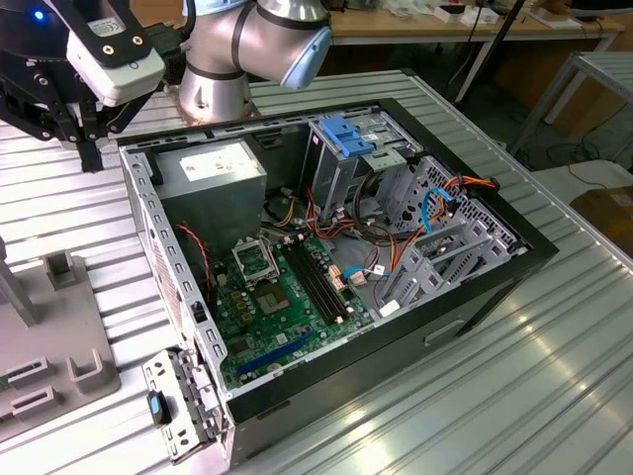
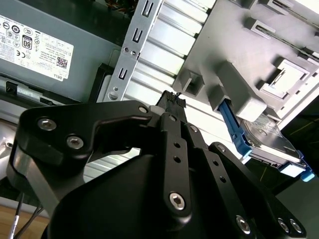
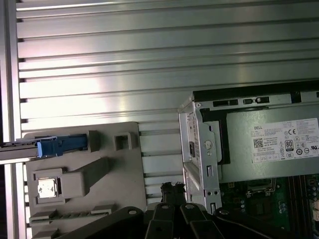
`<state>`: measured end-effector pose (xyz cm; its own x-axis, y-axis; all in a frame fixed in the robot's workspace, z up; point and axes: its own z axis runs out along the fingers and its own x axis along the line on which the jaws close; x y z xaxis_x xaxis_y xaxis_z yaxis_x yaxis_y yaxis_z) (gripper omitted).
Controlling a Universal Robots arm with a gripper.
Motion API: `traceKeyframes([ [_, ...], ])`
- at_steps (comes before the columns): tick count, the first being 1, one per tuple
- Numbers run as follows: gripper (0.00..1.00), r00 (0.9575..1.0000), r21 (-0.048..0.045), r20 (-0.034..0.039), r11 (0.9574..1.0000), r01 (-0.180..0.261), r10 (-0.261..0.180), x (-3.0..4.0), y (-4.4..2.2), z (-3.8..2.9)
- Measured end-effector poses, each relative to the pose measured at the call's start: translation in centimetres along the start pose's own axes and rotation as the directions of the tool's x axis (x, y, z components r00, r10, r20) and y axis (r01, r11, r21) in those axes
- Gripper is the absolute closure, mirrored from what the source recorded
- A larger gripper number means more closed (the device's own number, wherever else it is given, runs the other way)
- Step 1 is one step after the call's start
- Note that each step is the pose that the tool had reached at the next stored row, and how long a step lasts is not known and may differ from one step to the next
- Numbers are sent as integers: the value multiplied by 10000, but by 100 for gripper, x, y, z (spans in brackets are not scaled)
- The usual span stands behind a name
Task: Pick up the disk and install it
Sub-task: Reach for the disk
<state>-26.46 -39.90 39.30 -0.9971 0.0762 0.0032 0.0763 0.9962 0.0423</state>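
I am hanging my claw (image 3: pixel 173 188) above the ribbed table (image 3: pixel 149 64), over the strip between the grey holder (image 3: pixel 117 174) and the corner of the open case (image 3: pixel 199 149). My fingertips (image 2: pixel 168 99) are pressing together, tip against tip, and gripping nothing.

The disk (image 2: pixel 271 145) is standing on edge in the holder, on the side away from the case, with a blue rail (image 2: pixel 230 122) running along it. I am not touching it: the holder's grey blocks are sitting between it and my tips. In the first wrist view I am seeing it edge-on, a thin grey bar ending in the blue rail.

In both wrist views the power supply (image 3: pixel 269 149) with its white sticker (image 3: pixel 284 140) is lying just inside the case wall nearest me, and in the first the green board (image 3: pixel 269 204) is showing beside it.

In the exterior view I am hovering at the upper left, outside the case, while the holder is sitting on the table at that view's left.
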Motion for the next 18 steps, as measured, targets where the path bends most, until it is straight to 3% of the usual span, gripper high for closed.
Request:
traceKeyframes([
  [18, 89, 10000, 0, 0, 10000, 1, -1, 184, -14, 0],
])
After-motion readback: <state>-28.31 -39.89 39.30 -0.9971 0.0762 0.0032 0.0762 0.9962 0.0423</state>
